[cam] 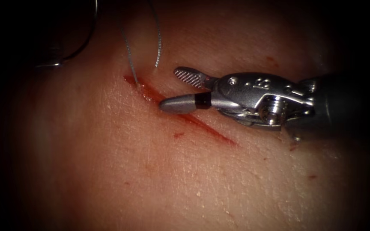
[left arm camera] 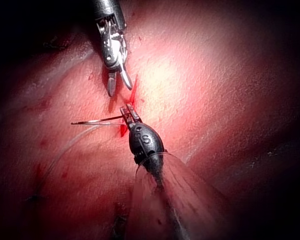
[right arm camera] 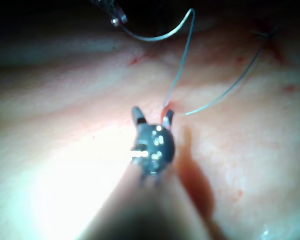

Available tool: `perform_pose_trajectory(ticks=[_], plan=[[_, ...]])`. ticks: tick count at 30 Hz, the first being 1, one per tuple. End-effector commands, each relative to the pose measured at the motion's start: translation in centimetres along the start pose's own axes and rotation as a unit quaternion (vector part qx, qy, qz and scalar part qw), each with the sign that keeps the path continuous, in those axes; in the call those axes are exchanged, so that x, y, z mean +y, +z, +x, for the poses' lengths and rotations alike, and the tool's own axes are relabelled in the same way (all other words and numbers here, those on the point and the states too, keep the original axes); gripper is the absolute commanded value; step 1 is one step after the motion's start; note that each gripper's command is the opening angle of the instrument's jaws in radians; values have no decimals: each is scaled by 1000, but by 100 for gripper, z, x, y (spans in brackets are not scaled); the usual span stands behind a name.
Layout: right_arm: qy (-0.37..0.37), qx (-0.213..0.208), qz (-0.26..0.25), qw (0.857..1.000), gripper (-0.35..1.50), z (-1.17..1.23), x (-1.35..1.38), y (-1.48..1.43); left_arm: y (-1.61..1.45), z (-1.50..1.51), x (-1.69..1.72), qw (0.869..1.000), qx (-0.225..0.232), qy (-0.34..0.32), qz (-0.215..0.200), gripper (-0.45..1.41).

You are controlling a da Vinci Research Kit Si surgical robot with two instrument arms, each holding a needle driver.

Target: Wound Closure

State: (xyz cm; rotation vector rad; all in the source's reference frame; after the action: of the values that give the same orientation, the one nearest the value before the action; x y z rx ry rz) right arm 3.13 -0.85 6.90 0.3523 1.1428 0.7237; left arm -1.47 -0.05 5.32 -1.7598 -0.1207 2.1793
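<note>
The right end effector (cam: 174,90), jaws apart and empty, hovers over the cut (cam: 180,113), while the left end effector (left arm camera: 130,114) clamps the needle (left arm camera: 97,120) crosswise well off to the upper left of it.

Right claw (cam: 180,90): shiny metal, one inner face cross-hatched. Tissue (cam: 150,171): moist, finely wrinkled, glossy. Thread (cam: 158,42): thin, faintly shiny.

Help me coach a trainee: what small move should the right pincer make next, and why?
Probably close the right pincer on the thread where it leaves the cut's upper-left end: its jaws stand open and empty just beside it, while the left pincer holds the needle, clear of the tissue.
</note>
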Motion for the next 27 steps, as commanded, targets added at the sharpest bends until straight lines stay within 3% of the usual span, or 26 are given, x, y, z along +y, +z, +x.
perform_pose_trajectory(ticks=[1, 6, 12, 27], plan=[[5, -1, 2, 1000, 103, -6, -4, 6, 8, -12, 12, 1000, 0, 5, -1, -45], [25, -2, 3, 1000, 99, -6, -3, 5, 29, -39, 52, 1000, 0, 25, 5, -45], [54, -3, 4, 999, 93, -7, -4, 3, 58, -54, 72, 999, -3, 44, 16, -45], [132, -2, -17, 991, 89, -6, -1, 23, 78, -60, 86, 996, -6, 84, 27, -45]])
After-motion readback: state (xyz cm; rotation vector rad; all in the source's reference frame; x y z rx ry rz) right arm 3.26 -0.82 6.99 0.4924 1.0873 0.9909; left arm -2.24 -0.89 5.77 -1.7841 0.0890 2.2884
